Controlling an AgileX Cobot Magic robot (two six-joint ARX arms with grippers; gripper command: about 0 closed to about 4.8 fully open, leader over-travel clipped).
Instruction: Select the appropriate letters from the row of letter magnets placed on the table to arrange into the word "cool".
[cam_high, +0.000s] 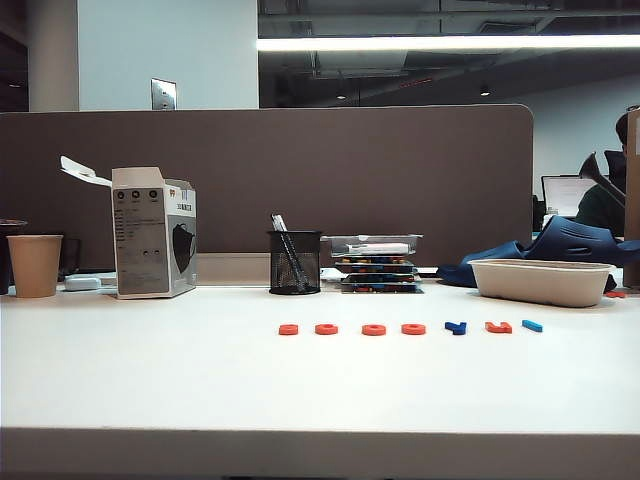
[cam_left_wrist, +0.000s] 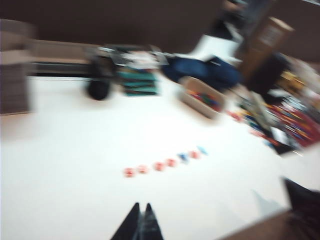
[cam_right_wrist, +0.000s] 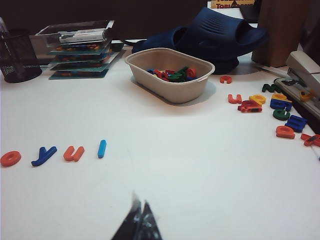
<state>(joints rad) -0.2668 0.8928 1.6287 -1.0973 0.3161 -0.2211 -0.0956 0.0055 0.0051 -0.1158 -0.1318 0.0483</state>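
Evidently nothing had been arranged: the row of seven small flat plastic letter magnets (cam_high: 410, 328), five orange, one dark blue, one light blue, lay untouched on the white smooth-topped table (cam_high: 150, 370). Above it, both the left gripper (cam_left_wrist: 141, 206) and the right gripper (cam_right_wrist: 139, 204) hung clenched, empty.

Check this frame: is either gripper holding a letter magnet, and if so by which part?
Nothing is held. The left gripper and right gripper are both shut on nothing above the table; the row of letter magnets lies untouched.
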